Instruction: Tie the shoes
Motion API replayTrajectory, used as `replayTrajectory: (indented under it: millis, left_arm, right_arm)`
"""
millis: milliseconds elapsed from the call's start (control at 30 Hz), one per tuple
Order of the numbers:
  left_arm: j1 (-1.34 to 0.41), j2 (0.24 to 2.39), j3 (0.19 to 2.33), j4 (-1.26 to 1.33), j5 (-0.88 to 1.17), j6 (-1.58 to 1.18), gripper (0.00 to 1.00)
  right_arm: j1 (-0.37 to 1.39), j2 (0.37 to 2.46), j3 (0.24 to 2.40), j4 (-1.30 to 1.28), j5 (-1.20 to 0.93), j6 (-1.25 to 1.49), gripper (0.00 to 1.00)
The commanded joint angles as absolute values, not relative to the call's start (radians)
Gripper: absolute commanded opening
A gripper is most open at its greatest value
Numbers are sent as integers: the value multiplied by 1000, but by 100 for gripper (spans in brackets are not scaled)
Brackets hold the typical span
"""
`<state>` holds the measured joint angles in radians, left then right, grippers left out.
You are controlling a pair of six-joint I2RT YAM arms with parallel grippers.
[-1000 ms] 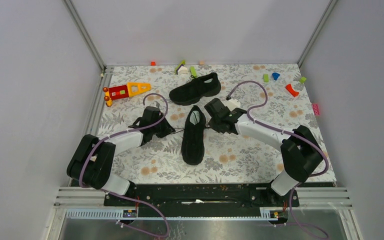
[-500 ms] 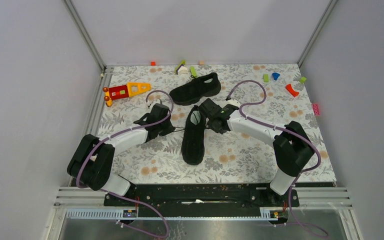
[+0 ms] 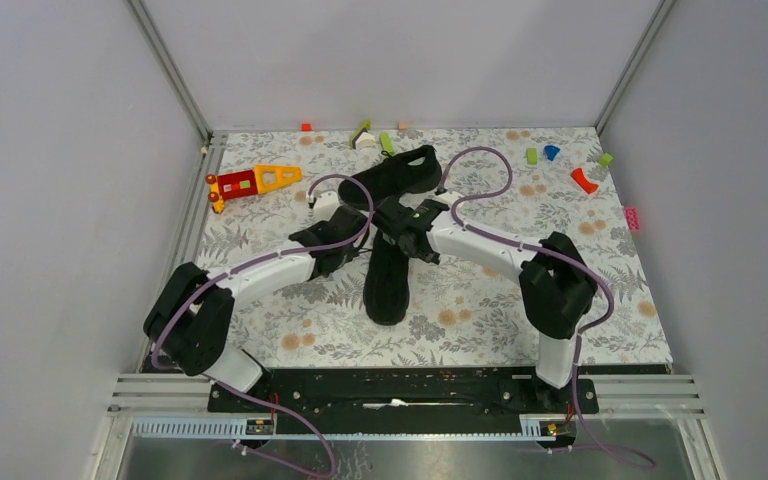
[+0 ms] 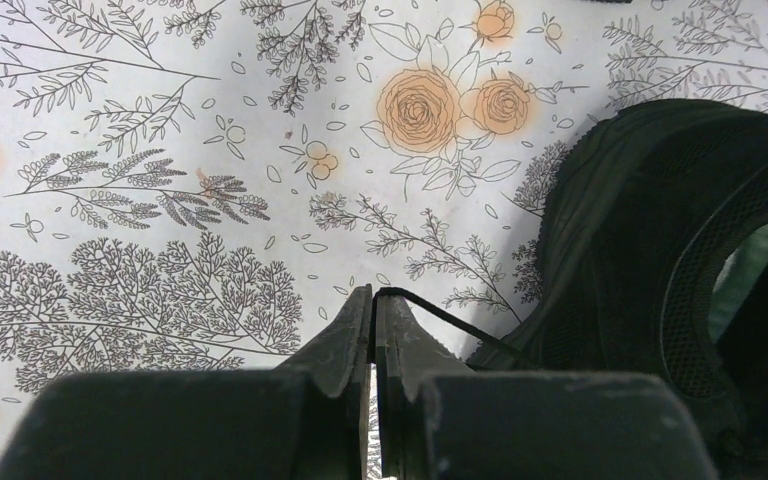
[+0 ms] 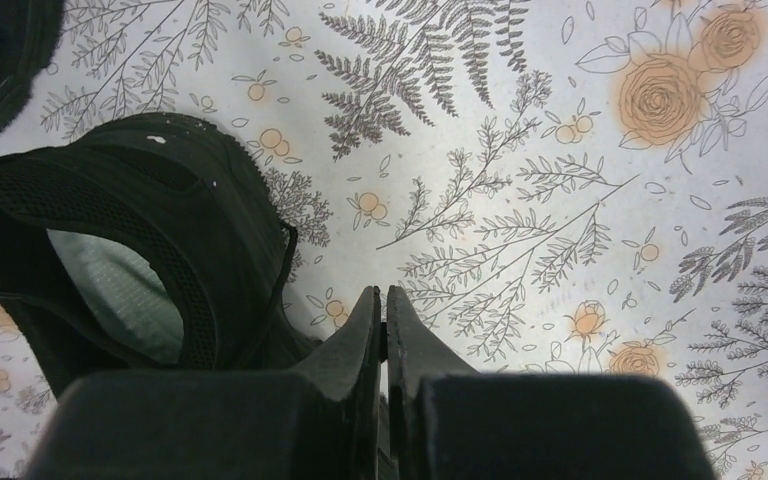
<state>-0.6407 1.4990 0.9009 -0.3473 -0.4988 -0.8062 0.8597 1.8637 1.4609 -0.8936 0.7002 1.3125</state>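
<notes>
Your left jaws pinch the thin black lace [image 4: 440,312] of the black low-top sneaker [image 4: 620,220] mid-table. Your right jaws are clenched, their grasp unclear. Cross the ends slowly, keeping tension.

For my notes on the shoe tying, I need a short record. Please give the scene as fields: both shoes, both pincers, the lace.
near shoe: in the middle, between both pincers, toe toward the near edge
far shoe: behind it, lying crosswise
left pincer: shut on the lace
lace: thin, black, runs from the left pincer's tips to the near shoe
right pincer: shut, beside the near shoe's opening; no held lace visible
</notes>
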Motion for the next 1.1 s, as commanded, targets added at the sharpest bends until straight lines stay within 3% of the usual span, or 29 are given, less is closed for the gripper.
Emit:
replayTrajectory:
  millis: [0,833,900,1067]
  left_arm:
    - [-646,1545,942,-490,-739,-773,0]
    - [-679,1589,988,-555,-815,-767,0]
    - [-677,1581,986,-531,-758,-750,0]
    - [-653,1471,963,-424,-520,-728,0]
  right_arm:
    - [847,1900,1509,-1136,861,1348,0]
    - [847,1943,1566,-1256,901,1416,0]
    - [848,1927,1545,-1204,893,1374,0]
    - [847,1725,1290,-710,805,1105,0]
